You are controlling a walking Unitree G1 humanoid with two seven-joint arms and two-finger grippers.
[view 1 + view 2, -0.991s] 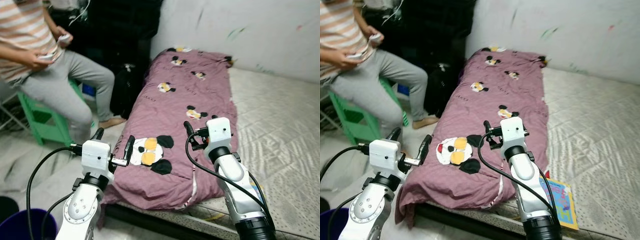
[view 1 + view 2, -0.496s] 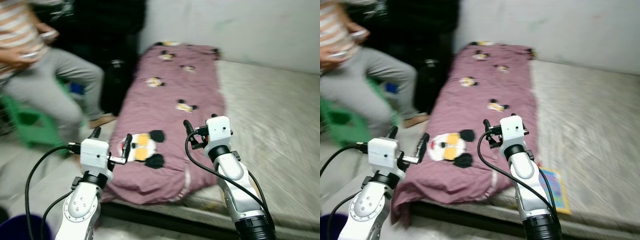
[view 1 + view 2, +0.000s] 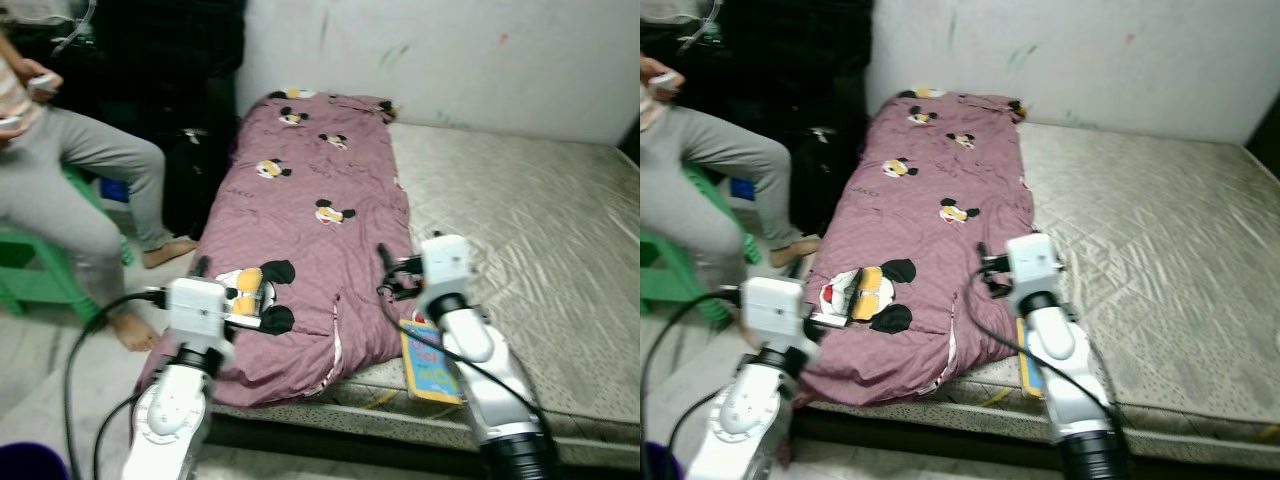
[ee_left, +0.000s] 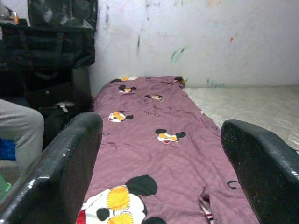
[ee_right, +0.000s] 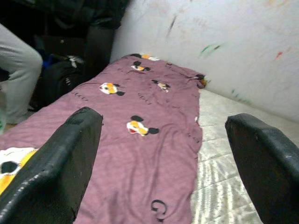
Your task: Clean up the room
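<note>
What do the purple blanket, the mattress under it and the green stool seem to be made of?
The purple cartoon-print blanket looks like soft matte woven cloth: it creases and drapes over the bed's edge. The pale grey mattress looks like quilted fabric with a slight sheen, judging by its stitched pattern. The green stool is probably moulded plastic, smooth and uniformly coloured, though partly hidden.

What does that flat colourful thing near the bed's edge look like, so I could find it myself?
Start at the mattress and its purple blanket printed with cartoon mice. Just past the blanket's near corner, on the bare mattress by the front edge, lies a thin book. Its bright blue and yellow cover sets it apart from the grey mattress and the purple cloth.
</note>
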